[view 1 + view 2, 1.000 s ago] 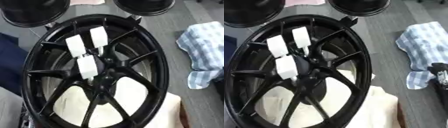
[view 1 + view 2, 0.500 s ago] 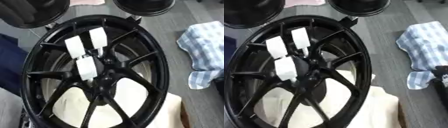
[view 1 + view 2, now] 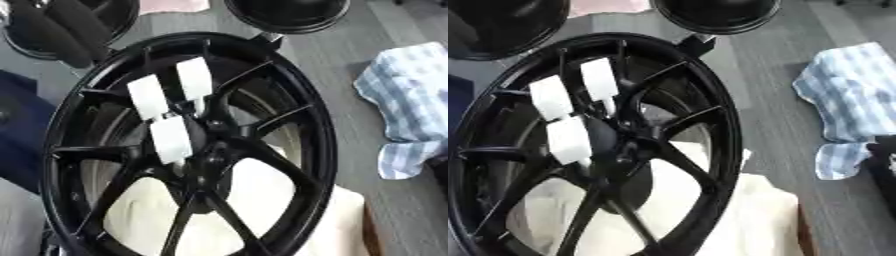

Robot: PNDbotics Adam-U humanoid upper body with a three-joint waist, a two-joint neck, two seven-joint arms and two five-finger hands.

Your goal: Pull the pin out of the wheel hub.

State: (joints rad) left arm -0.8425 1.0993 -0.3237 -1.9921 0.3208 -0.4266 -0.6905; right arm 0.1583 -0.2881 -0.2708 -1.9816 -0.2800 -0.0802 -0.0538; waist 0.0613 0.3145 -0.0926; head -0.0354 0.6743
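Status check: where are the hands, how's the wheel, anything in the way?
No hands in view. Black wheel tilted, resting on cream cloth; three white pins sit at its hub. Checked cloth lies apart, right.

Left arm [image 3: 70, 30]: dark, slanting in at upper left. Right robot hand [image 3: 883, 167]: dark sliver at right edge, pose unreadable.

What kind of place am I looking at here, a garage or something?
Probably a workshop or a car-parts test area. A large black spoked wheel rim lies on a cream cloth, more round black rims sit beyond it, and a blue-and-white checked rag lies on the grey floor.
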